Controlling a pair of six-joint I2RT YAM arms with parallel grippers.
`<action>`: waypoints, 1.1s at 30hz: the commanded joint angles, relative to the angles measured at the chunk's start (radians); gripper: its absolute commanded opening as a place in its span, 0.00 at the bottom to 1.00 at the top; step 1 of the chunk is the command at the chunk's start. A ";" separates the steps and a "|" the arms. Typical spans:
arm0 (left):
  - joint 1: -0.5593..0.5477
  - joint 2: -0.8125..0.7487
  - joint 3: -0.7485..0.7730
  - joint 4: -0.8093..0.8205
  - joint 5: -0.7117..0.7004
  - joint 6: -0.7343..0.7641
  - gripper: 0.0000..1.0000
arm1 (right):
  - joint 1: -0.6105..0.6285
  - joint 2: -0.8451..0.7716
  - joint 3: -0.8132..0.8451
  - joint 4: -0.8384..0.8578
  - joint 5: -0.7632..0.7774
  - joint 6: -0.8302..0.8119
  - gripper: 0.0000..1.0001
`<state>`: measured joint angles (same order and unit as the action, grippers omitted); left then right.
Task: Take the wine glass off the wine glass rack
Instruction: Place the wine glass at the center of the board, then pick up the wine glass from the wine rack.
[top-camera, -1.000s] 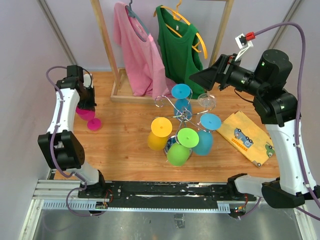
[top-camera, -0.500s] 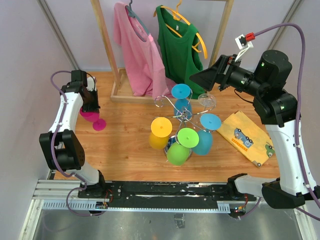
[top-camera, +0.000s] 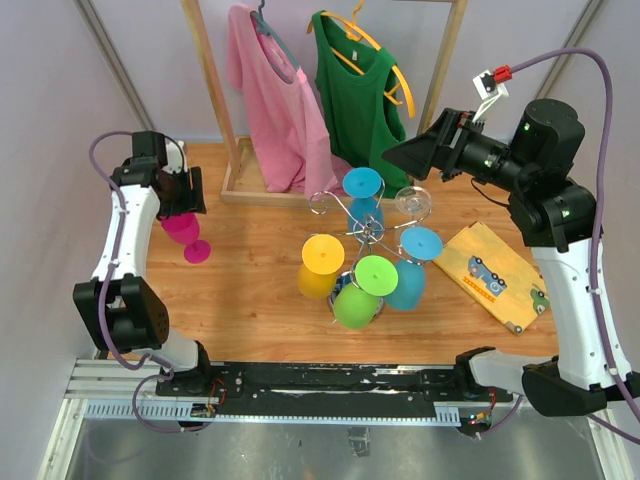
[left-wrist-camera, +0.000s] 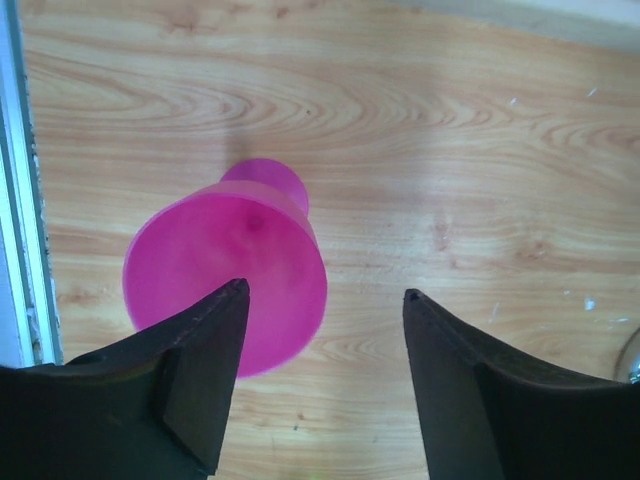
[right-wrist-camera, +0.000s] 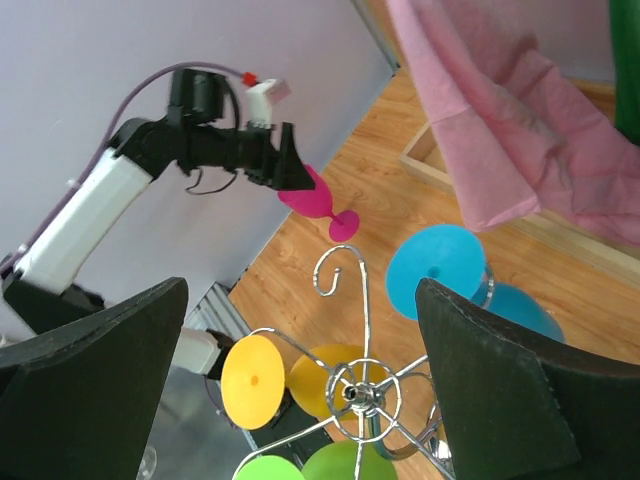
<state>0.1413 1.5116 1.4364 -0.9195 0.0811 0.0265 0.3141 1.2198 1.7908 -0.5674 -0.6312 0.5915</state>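
The chrome wine glass rack (top-camera: 365, 232) stands mid-table and shows from above in the right wrist view (right-wrist-camera: 355, 392). Several wine glasses hang on it upside down: yellow (top-camera: 323, 255), green (top-camera: 375, 275), blue (top-camera: 362, 182), teal (top-camera: 420, 243) and a clear one (top-camera: 412, 200). A magenta wine glass (top-camera: 184, 230) is off the rack at the table's far left, foot (top-camera: 197, 252) on the wood. My left gripper (top-camera: 182, 205) hovers just above it, open; its bowl (left-wrist-camera: 225, 280) lies under the left finger (left-wrist-camera: 205, 350). My right gripper (top-camera: 400, 155) hangs open, high above the rack (right-wrist-camera: 302, 283).
A wooden clothes rail (top-camera: 213, 90) with a pink shirt (top-camera: 275, 100) and a green top (top-camera: 360, 95) stands at the back, its base frame (top-camera: 245, 192) on the table. A yellow pouch (top-camera: 495, 272) lies at the right. The table's left edge (left-wrist-camera: 20, 200) runs close beside the magenta glass.
My left gripper has opened from shut on the magenta glass, which stays where it was. The right arm has held still.
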 joint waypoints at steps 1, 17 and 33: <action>-0.004 -0.073 0.100 -0.032 0.044 0.004 0.70 | -0.075 0.014 -0.010 -0.052 -0.004 0.054 0.99; -0.005 -0.164 0.220 -0.034 0.516 -0.139 0.97 | -0.381 0.038 -0.149 -0.167 -0.234 0.093 0.89; -0.014 -0.131 0.195 -0.034 0.579 -0.148 0.97 | -0.397 -0.003 -0.312 -0.173 -0.357 0.079 0.60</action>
<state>0.1356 1.3823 1.6417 -0.9482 0.6304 -0.1158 -0.0635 1.2510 1.4918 -0.7341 -0.9356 0.6838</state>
